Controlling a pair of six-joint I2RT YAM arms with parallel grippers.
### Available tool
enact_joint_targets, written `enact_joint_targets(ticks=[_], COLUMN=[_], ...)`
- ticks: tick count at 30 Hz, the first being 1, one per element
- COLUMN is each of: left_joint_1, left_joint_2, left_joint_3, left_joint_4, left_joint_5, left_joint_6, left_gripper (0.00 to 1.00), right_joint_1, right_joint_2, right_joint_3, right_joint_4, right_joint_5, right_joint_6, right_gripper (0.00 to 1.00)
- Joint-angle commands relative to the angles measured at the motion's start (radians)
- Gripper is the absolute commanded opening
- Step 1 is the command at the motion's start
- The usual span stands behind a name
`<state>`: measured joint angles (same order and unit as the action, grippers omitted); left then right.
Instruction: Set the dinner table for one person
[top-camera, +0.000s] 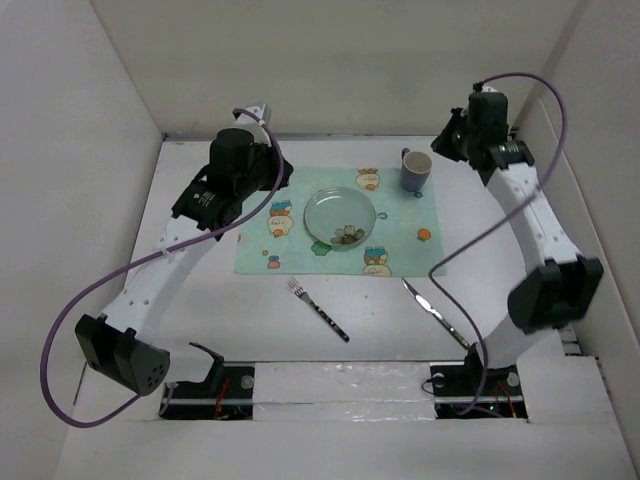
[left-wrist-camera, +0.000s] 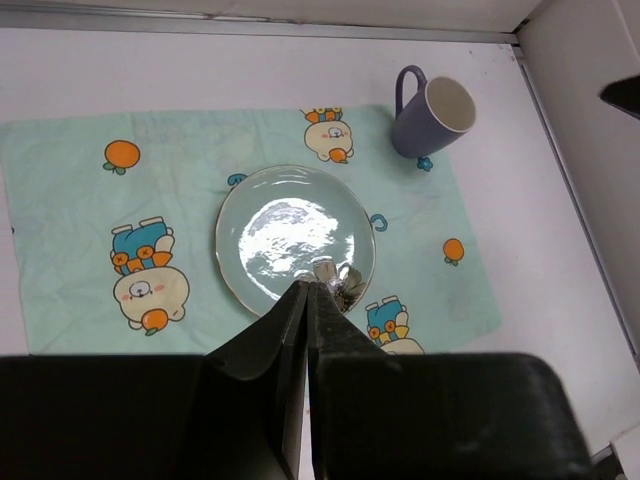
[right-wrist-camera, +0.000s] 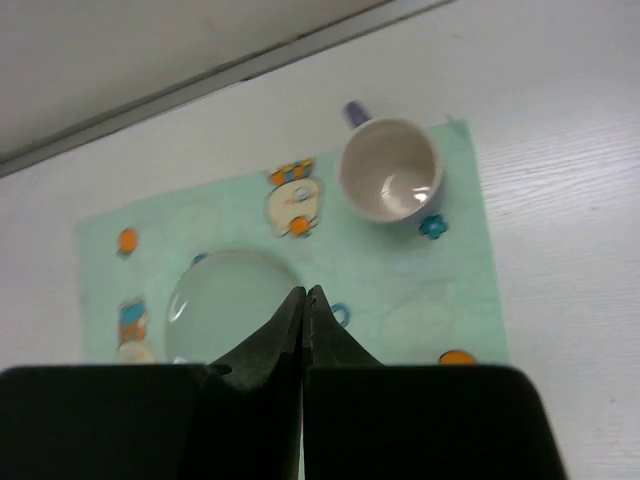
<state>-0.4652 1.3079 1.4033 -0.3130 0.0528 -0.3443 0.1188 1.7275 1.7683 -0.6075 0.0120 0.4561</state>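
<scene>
Near edge: both arm bases bolted here, arms bowing outward and up.

Bare white tabletop (top-camera: 380, 330), just short of the mat: a fork (top-camera: 318, 305) lies diagonally, tines pointing far-left and close to the mat's near edge, dark handle trailing near-right. A knife (top-camera: 435, 312) lies well to its right on much the same slant, its tip near the mat's near right corner. Neither touches the other.

Middle of the tabletop: a mint-green placemat (top-camera: 262, 255) with cartoon print lies flat. A pale green plate (top-camera: 341, 217) sits about centre on it. We note small brownish bits at the plate's near rim, too blurred to identify.

Far right corner of the mat: a grey-purple mug (top-camera: 416, 170) with a white inside, upright, handle turned to the far left.

Far side, raised off the surface: the left gripper (left-wrist-camera: 307, 290) has its fingers pressed together with nothing between them, tips over the plate's near rim in its own camera. The right gripper (right-wrist-camera: 304, 295) is likewise closed and empty, up high beyond the mug.
</scene>
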Motion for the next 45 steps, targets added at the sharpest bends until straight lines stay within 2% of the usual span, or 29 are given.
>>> enact_joint_targets(ticks=[1, 4, 6, 7, 8, 9, 10, 11, 12, 13, 14, 22, 28, 30, 31, 34, 36, 41, 45], left_joint_1=[-0.006, -0.006, -0.006, -0.006, -0.006, -0.006, -0.006, -0.006, -0.006, -0.006, -0.006, 0.005, 0.005, 0.005, 0.005, 0.005, 0.005, 0.005, 0.005], left_joint_2=[-0.027, -0.050, -0.068, -0.082, -0.082, -0.099, -0.111, -0.122, -0.142, -0.150, -0.160, -0.237, -0.283, -0.294, -0.295, -0.294, -0.294, -0.285, -0.282], left_joint_3=[0.025, -0.012, -0.026, -0.032, -0.032, -0.038, -0.041, -0.043, -0.046, -0.044, -0.043, -0.020, -0.053, -0.067, -0.069, -0.066, -0.060, -0.040, -0.029], left_joint_4=[-0.006, -0.023, -0.050, -0.084, -0.084, -0.090, -0.097, -0.103, -0.101, -0.103, -0.107, -0.124, -0.146, -0.143, -0.143, -0.143, -0.140, -0.155, -0.175], left_joint_5=[-0.030, -0.044, -0.103, -0.170, -0.171, -0.192, -0.226, -0.235, -0.244, -0.254, -0.257, -0.274, -0.283, -0.281, -0.281, -0.280, -0.281, -0.309, -0.307], left_joint_6=[0.005, 0.001, -0.005, -0.016, -0.016, -0.025, -0.027, -0.027, -0.025, -0.027, -0.027, -0.041, -0.039, -0.039, -0.039, -0.032, -0.025, 0.004, 0.011], left_gripper=[0.00, 0.00, 0.00, 0.02, 0.02, 0.07, 0.13, 0.24, 0.30, 0.34, 0.40, 0.44, 0.44, 0.44, 0.44, 0.44, 0.44, 0.44, 0.44], right_joint_1=[0.120, 0.278, 0.418, 0.559, 0.561, 0.603, 0.646, 0.691, 0.766, 0.795, 0.820, 1.024, 1.064, 1.075, 1.087, 1.130, 1.154, 1.125, 1.029], right_joint_2=[-0.233, -0.357, -0.410, -0.461, -0.462, -0.468, -0.465, -0.459, -0.451, -0.422, -0.404, -0.128, -0.033, -0.020, -0.013, -0.022, -0.037, -0.106, -0.041], right_joint_3=[-0.314, -0.479, -0.639, -0.761, -0.762, -0.791, -0.811, -0.835, -0.842, -0.845, -0.846, -0.765, -0.747, -0.741, -0.734, -0.702, -0.652, -0.492, -0.279], right_joint_4=[0.256, 0.252, 0.273, 0.290, 0.290, 0.298, 0.298, 0.299, 0.301, 0.304, 0.307, 0.319, 0.324, 0.321, 0.315, 0.281, 0.230, 0.147, 0.094], right_joint_5=[-0.148, -0.165, -0.140, -0.120, -0.119, -0.112, -0.101, -0.058, -0.034, -0.018, 0.033, 0.134, 0.189, 0.187, 0.192, 0.210, 0.220, 0.244, 0.256], right_joint_6=[-0.034, -0.069, -0.063, -0.047, -0.046, -0.030, -0.020, -0.014, -0.007, -0.004, -0.002, -0.071, -0.033, -0.025, -0.019, -0.005, 0.007, -0.003, -0.007], right_gripper=[0.00, 0.00, 0.00, 0.01, 0.01, 0.05, 0.21, 0.29, 0.37, 0.51, 0.55, 0.59, 0.53, 0.41, 0.29, 0.06, 0.00, 0.00, 0.00])
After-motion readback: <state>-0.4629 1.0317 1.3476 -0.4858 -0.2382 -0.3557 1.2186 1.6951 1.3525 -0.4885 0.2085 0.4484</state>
